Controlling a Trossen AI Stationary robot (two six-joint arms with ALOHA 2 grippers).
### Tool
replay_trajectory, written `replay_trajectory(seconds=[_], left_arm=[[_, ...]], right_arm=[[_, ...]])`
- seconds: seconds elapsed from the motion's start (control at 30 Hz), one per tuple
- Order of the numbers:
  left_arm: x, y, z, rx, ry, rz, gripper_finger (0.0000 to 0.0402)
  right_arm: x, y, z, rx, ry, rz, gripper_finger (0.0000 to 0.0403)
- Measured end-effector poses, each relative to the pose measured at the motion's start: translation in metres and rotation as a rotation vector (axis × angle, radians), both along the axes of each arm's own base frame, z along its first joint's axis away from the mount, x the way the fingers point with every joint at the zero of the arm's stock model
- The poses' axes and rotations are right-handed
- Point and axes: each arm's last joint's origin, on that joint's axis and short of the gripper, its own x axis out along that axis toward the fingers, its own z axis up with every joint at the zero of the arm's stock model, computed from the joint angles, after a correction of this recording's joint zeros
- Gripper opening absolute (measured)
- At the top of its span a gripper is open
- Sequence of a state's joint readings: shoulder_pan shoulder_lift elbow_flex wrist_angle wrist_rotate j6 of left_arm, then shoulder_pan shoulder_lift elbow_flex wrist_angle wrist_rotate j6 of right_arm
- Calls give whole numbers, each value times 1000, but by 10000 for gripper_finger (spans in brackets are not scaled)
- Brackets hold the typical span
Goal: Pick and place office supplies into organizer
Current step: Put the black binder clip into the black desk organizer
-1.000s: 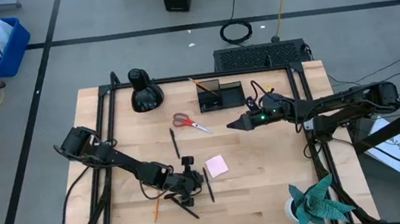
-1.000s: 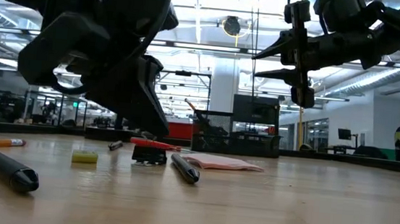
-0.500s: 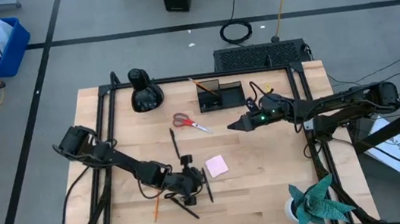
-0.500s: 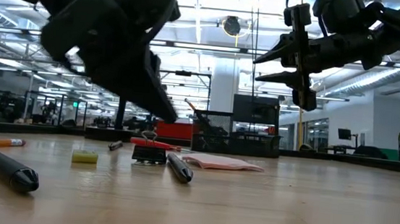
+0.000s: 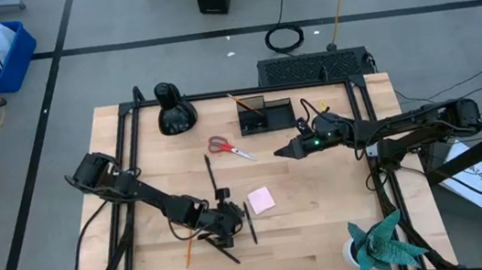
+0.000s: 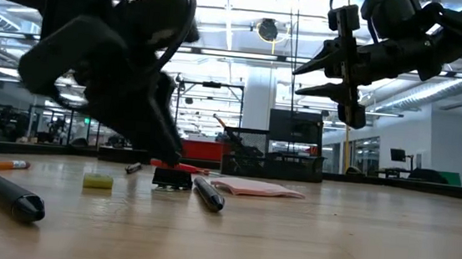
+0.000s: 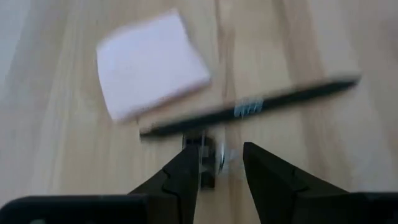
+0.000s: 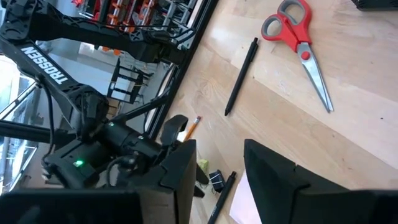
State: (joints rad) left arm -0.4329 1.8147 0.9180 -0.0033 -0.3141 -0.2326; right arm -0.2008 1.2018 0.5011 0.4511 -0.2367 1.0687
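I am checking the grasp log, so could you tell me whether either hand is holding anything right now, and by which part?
Nothing is held. The left hand is open just above a binder clip beside a pen; the right hand hovers open and empty.

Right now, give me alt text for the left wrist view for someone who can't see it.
The left pincer, fingers apart, hovers over a wooden table just above a small binder clip. Past it lies a thin black pen, and farther on a pink sticky-note pad.
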Motion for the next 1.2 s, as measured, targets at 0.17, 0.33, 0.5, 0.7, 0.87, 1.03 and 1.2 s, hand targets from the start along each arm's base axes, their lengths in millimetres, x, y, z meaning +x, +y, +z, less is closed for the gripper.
replay_trajectory(seconds=[0.17,0.33,0.5,0.7,0.87,1.03,1.2], left_arm=[[0,3,0,17,9,4,123],[0,6,-1,27,28,8,70],[2,9,0,9,26,-4,8],[2,15,6,-49,28,36,3],[4,33,28,-147,-24,172,2],[4,64,60,-315,-120,340,2],[4,98,78,-507,-115,358,1]], right_arm=[[0,0,0,-5,0,0,125],[0,0,0,-8,0,-1,125],[0,0,0,-8,0,-2,125],[0,0,0,-14,0,-2,125],[1,0,5,-34,-55,11,125],[6,7,25,-211,-284,114,125],[6,20,37,-419,-429,204,125]])
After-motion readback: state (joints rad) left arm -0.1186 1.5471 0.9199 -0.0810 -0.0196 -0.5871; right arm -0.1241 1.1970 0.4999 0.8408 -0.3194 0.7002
